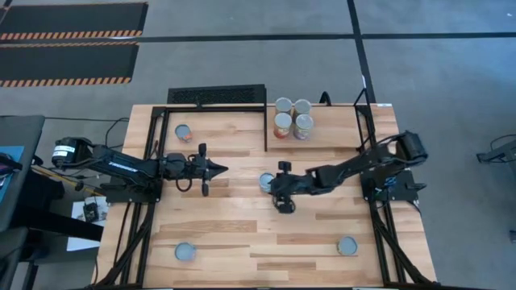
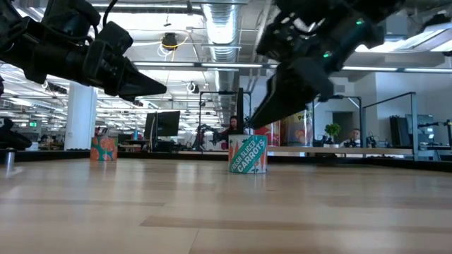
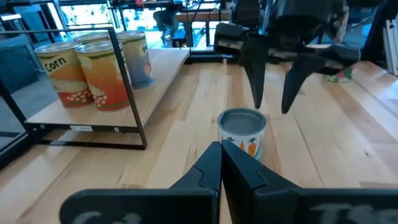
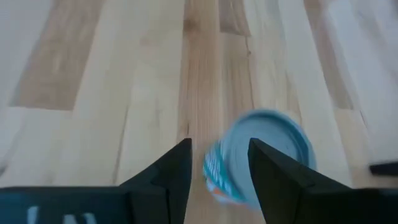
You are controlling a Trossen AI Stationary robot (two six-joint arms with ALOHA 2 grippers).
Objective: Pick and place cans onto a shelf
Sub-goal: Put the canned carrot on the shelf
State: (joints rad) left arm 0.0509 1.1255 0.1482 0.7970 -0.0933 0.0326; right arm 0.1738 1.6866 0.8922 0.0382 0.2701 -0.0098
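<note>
Cans are scattered about your wooden table (image 1: 242, 234), and you have two pincers over its middle. Starting at the left: a lone can (image 1: 184, 133) stands behind your left gripper (image 1: 216, 169), toward the black shelf frame (image 1: 216, 106), and another can (image 1: 185, 253) sits well in front of it near the table's front edge. The left gripper hangs above the boards with its fingers pressed together into a point, holding nothing and touching nothing, aimed toward the middle can.

That carrots can (image 1: 265, 182) stands upright between the two pincers, just ahead of the left gripper's tip and right at the fingertips of your right gripper (image 1: 280, 187). In the low view you can read its label (image 2: 248, 154), and its base rests flat on the wood. From the left wrist view, the right gripper's two fingers (image 3: 254, 74) come down just behind the can's lid (image 3: 242, 121), spread apart; the right wrist view shows the lid (image 4: 264, 155) below the gap, mostly off to one finger's side. You cannot tell whether either finger touches it yet. Nothing stands between the pincer and that can.

Behind the right gripper, four cans (image 1: 293, 118) stand grouped on the shelf board (image 1: 339, 133). Farther right, one more can (image 1: 347, 246) sits well in front of the right arm.
</note>
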